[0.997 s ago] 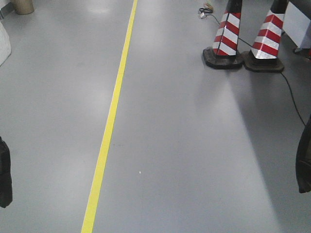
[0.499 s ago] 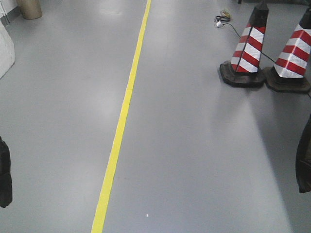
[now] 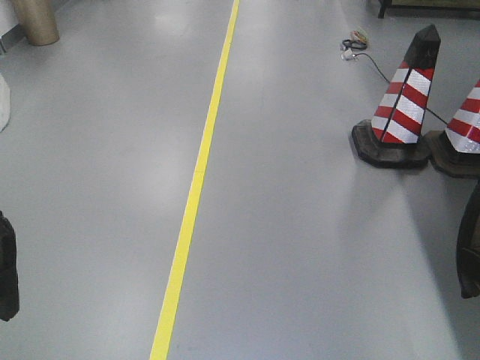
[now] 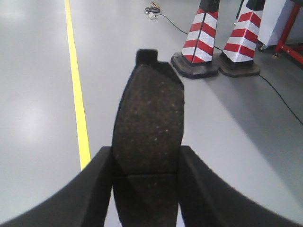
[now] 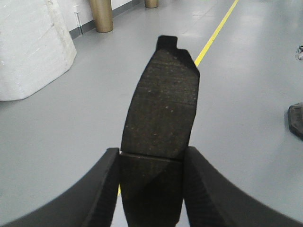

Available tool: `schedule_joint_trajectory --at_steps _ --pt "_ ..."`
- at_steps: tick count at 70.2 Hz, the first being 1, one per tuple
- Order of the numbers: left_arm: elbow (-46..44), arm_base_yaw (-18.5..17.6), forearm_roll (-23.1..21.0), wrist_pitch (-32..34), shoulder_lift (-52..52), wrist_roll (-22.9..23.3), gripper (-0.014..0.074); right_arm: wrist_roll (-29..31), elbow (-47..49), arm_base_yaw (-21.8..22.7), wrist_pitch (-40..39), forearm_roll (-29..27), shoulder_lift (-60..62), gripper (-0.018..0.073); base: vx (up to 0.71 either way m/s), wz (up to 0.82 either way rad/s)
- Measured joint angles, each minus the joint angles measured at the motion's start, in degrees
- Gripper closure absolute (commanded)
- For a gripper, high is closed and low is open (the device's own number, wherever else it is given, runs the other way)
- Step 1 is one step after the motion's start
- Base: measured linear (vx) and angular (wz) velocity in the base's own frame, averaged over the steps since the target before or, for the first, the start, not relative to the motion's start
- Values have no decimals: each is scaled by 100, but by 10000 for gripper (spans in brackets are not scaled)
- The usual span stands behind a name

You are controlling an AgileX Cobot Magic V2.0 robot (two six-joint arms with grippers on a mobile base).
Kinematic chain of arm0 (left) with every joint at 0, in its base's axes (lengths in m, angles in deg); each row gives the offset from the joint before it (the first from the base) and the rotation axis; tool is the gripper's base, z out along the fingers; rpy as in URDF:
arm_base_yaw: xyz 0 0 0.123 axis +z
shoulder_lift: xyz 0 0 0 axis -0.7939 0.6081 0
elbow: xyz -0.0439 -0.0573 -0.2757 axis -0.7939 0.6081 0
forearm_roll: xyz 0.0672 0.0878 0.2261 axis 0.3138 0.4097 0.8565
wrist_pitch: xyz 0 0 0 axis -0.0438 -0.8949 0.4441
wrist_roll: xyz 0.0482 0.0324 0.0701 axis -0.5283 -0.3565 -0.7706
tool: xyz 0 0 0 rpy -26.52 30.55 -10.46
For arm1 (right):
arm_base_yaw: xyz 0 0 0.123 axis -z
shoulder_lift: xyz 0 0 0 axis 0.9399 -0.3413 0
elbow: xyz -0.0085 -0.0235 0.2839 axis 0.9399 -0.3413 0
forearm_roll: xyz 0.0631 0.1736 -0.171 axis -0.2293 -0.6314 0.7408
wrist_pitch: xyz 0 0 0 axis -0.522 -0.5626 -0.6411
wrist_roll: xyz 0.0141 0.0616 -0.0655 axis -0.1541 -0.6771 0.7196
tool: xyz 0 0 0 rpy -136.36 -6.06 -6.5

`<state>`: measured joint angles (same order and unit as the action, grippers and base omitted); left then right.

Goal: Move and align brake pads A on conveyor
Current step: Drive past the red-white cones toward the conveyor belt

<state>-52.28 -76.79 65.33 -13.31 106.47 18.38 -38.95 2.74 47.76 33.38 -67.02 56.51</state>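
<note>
In the left wrist view, one dark grey brake pad (image 4: 149,113) stands upright between the black fingers of my left gripper (image 4: 146,151), which is shut on its lower half, just above its groove. The right wrist view shows a second brake pad (image 5: 163,109), clamped the same way by my right gripper (image 5: 152,151). Both pads hang over bare grey floor. In the front view only dark edges of the pads show, at the left (image 3: 4,266) and right (image 3: 469,255). The conveyor is out of view.
A yellow floor line (image 3: 199,180) runs away from me. Two red-and-white cones (image 3: 405,105) (image 3: 465,127) stand at the right with a black cable (image 3: 360,49) behind them. A brown cylinder (image 3: 34,19) stands far left, and a white block (image 5: 33,47) is nearby.
In the front view the cones, cable and yellow line have slid right and down, and the brown cylinder has come further into view. The pad edges stay where they were.
</note>
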Motion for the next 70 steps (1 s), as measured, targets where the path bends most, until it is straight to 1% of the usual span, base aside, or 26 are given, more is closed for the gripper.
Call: schedule_joint_trajectory --at_steps 70 --pt "0 0 0 0 0 0 443 0 0 0 -6 0 0 562 52 -6"
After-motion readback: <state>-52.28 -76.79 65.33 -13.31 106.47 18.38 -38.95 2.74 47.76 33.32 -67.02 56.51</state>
